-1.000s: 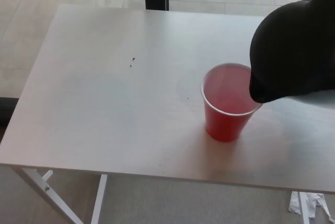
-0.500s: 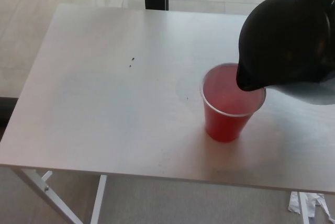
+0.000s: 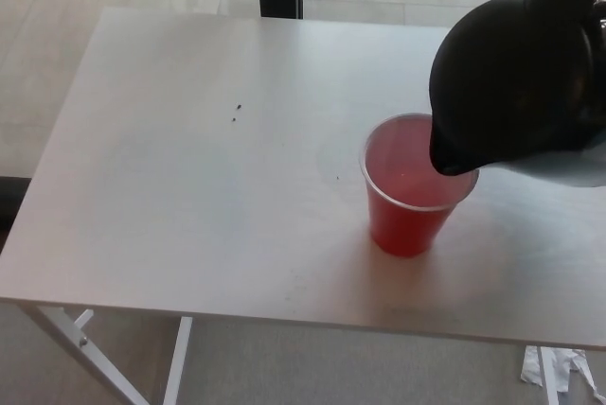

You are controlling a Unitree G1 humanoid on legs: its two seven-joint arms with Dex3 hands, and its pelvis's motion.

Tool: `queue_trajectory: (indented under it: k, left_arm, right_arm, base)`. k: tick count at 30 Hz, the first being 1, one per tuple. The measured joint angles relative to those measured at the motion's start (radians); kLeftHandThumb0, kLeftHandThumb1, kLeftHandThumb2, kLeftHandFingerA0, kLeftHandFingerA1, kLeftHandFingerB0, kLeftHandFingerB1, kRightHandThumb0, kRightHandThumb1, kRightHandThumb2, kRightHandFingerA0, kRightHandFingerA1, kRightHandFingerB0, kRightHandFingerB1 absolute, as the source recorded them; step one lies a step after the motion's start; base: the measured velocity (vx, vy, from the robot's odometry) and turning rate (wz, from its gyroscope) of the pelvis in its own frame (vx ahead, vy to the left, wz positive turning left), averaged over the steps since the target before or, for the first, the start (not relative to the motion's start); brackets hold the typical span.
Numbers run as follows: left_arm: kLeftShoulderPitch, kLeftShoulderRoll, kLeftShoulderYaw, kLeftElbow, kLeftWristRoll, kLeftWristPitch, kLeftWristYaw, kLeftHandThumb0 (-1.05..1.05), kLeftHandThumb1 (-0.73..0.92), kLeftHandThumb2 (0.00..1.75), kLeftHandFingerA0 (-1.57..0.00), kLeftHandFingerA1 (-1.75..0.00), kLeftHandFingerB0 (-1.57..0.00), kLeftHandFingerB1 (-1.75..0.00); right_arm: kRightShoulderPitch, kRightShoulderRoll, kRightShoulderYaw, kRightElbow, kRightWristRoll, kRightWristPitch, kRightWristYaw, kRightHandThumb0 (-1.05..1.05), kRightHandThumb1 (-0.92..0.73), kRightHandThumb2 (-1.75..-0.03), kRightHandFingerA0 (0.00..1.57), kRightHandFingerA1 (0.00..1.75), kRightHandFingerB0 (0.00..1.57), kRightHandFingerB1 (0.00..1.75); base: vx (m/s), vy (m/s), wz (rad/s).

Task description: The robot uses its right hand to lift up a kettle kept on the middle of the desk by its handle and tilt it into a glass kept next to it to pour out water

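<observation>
The white surface (image 3: 189, 187) fills most of the head view, a pale rectangular top on white legs, with tiled floor behind it and a dark vertical post beyond its far edge; over its right side hangs the black kettle (image 3: 516, 83), lifted clear of the top and tipped toward the left, its pale body showing at the right edge of the picture, about mid-height, and its spout reaching down over the right part of the cup's rim; the handle runs out of the picture at the upper right, so the right hand that carries it cannot be seen, and whether its fingers are closed around the handle cannot be told; the left hand does not show either; the red cup (image 3: 409, 199) stands upright on the surface just below the spout, its mouth open and its inside pinkish; two small dark specks (image 3: 237, 113) lie on the top, well apart from the cup, toward the left.
</observation>
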Motion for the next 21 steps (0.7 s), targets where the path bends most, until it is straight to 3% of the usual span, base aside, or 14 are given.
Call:
queue_trajectory:
  k: [1, 2, 3, 4, 5, 6, 10, 17, 20, 21]
  left_arm:
    - [0.0, 0.0, -0.001, -0.001, 0.0, 0.0, 0.0, -0.77, 0.51, 0.98, -0.85, -0.67, -0.7, -0.62]
    - [0.0, 0.0, -0.002, -0.001, 0.0, 0.0, 0.0, -0.77, 0.51, 0.98, -0.85, -0.67, -0.7, -0.62]
    - [0.0, 0.0, -0.003, -0.001, 0.0, 0.0, 0.0, -0.78, 0.62, 0.6, -0.91, -0.6, -0.76, -0.55]
    - [0.0, 0.0, -0.003, -0.002, 0.0, 0.0, 0.0, -0.77, 0.61, 0.59, -0.94, -0.61, -0.75, -0.55]
    - [0.0, 0.0, -0.003, -0.003, 0.0, 0.0, 0.0, -0.79, 0.47, 0.8, -0.88, -0.64, -0.7, -0.6]
    - [0.0, 0.0, -0.004, -0.003, 0.0, 0.0, 0.0, -0.77, 0.62, 0.6, -0.92, -0.59, -0.74, -0.53]
    - [-0.005, 0.0, -0.012, -0.005, 0.0, 0.003, 0.001, -0.78, 0.62, 0.59, -0.9, -0.61, -0.72, -0.56]
    - [-0.005, 0.0, -0.021, -0.007, 0.002, 0.005, 0.002, -0.78, 0.61, 0.6, -0.9, -0.58, -0.76, -0.53]
    - [-0.007, 0.0, -0.021, -0.003, 0.001, 0.005, 0.001, -0.78, 0.62, 0.6, -0.86, -0.58, -0.74, -0.55]
    - [-0.007, 0.0, -0.021, -0.003, 0.001, 0.005, 0.0, -0.77, 0.62, 0.6, -0.89, -0.59, -0.73, -0.54]
  right_arm:
    - [0.001, 0.0, 0.0, -0.003, 0.0, -0.001, 0.0, -0.27, -0.61, -0.95, 0.92, 1.62, 0.73, 1.28]
    - [0.003, 0.002, -0.002, -0.006, 0.0, -0.003, -0.001, -0.27, -0.61, -0.95, 0.92, 1.62, 0.73, 1.28]
    - [0.004, 0.003, -0.003, -0.007, 0.0, -0.005, -0.003, -0.26, -0.62, -0.97, 0.88, 1.67, 0.71, 1.3]
    - [0.004, 0.005, -0.004, -0.01, 0.0, -0.005, -0.005, -0.25, -0.64, -0.98, 0.86, 1.73, 0.68, 1.36]
    - [0.004, 0.007, -0.006, -0.015, 0.0, -0.006, -0.007, -0.22, -0.59, -0.94, 0.99, 1.75, 0.71, 1.34]
    - [0.004, 0.012, -0.006, -0.022, -0.002, -0.005, -0.009, -0.25, -0.59, -1.03, 0.84, 1.75, 0.67, 1.41]
    - [0.004, 0.029, -0.002, -0.056, -0.013, 0.012, -0.016, -0.29, -0.55, -1.1, 0.99, 1.75, 0.75, 1.54]
    - [-0.001, 0.053, 0.003, -0.119, -0.044, 0.105, -0.019, -0.32, -0.44, -1.24, 1.01, 1.75, 0.77, 1.63]
    - [-0.001, 0.067, -0.003, -0.137, -0.051, 0.136, -0.027, -0.27, -0.45, -1.21, 0.99, 1.75, 0.77, 1.59]
    - [-0.001, 0.072, -0.004, -0.142, -0.053, 0.142, -0.031, -0.26, -0.5, -1.14, 0.92, 1.75, 0.72, 1.51]
  base:
    - [0.0, 0.0, 0.0]
    - [0.0, 0.0, 0.0]
    - [0.0, 0.0, 0.0]
    - [0.0, 0.0, 0.0]
    - [0.0, 0.0, 0.0]
    - [0.0, 0.0, 0.0]
    - [0.0, 0.0, 0.0]
    - [0.0, 0.0, 0.0]
    - [0.0, 0.0, 0.0]
    - [0.0, 0.0, 0.0]
